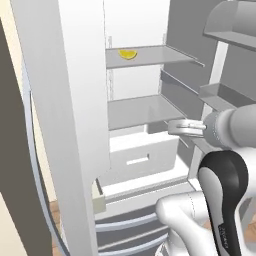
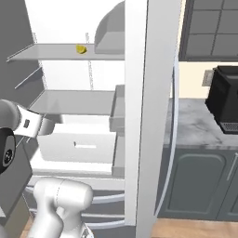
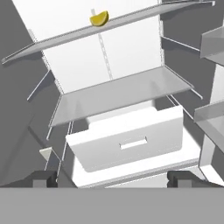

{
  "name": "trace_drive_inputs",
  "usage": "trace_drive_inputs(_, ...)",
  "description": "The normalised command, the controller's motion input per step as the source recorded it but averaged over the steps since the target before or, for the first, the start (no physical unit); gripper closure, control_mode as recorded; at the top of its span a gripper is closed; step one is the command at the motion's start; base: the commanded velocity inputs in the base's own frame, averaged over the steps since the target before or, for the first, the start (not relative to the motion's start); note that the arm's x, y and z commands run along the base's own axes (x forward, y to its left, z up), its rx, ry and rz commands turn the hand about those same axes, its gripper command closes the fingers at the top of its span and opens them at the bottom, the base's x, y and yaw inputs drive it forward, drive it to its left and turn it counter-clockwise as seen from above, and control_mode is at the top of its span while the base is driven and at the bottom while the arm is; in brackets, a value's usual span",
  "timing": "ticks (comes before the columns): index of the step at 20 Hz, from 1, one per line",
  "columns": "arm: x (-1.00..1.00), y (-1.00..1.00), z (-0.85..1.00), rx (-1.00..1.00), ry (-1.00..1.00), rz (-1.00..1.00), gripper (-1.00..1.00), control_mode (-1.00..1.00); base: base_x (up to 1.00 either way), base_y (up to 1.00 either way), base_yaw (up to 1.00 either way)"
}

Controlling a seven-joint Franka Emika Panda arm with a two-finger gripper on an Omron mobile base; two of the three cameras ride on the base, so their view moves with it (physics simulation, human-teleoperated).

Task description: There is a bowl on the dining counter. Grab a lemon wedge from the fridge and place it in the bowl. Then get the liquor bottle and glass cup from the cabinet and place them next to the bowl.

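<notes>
Your tool (image 3: 112, 178) is spread wide, holding nothing, facing the open fridge (image 1: 150, 130); lemon wedge (image 3: 99, 19) sits on the upper shelf (image 3: 131, 19), well above it.

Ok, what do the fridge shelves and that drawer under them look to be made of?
Shelves: apparently glass or clear plastic, since they render thin, grey and slightly see-through. Drawer: likely matte white plastic, opaque with a moulded slot handle. Being rendered, neither is certain.

Both base views look forward and down from behind the arm into the open fridge (image 1: 145, 107) (left and right sides); the hand view faces its shelves closer, slightly rolled.
</notes>
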Motion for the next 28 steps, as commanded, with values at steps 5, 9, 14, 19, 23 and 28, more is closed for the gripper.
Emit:
trace_drive_inputs(5, 0.00, 0.00, 0.00, 0.00, 0.00, 0.00, -1.00, 1.00, 0.46, 0.07, 0.24)
trace_drive_inputs(9, 0.00, 0.00, 0.00, 0.00, 0.00, 0.00, -1.00, 1.00, 0.63, 0.00, 0.34)
trace_drive_inputs(14, 0.00, 0.00, 0.00, 0.00, 0.00, 0.00, -1.00, 1.00, 0.72, 0.00, 0.19)
trace_drive_inputs(19, 0.00, 0.00, 0.00, 0.00, 0.00, 0.00, -1.00, 1.00, 0.70, 0.00, -0.02)
trace_drive_inputs(23, 0.04, -0.02, -0.01, 0.00, 0.00, 0.00, -1.00, -1.00, 0.05, 0.00, 0.00)
trace_drive_inputs(28, 0.20, -0.27, 0.21, -0.06, -0.19, 0.09, -1.00, -1.00, 0.00, 0.00, 0.00)
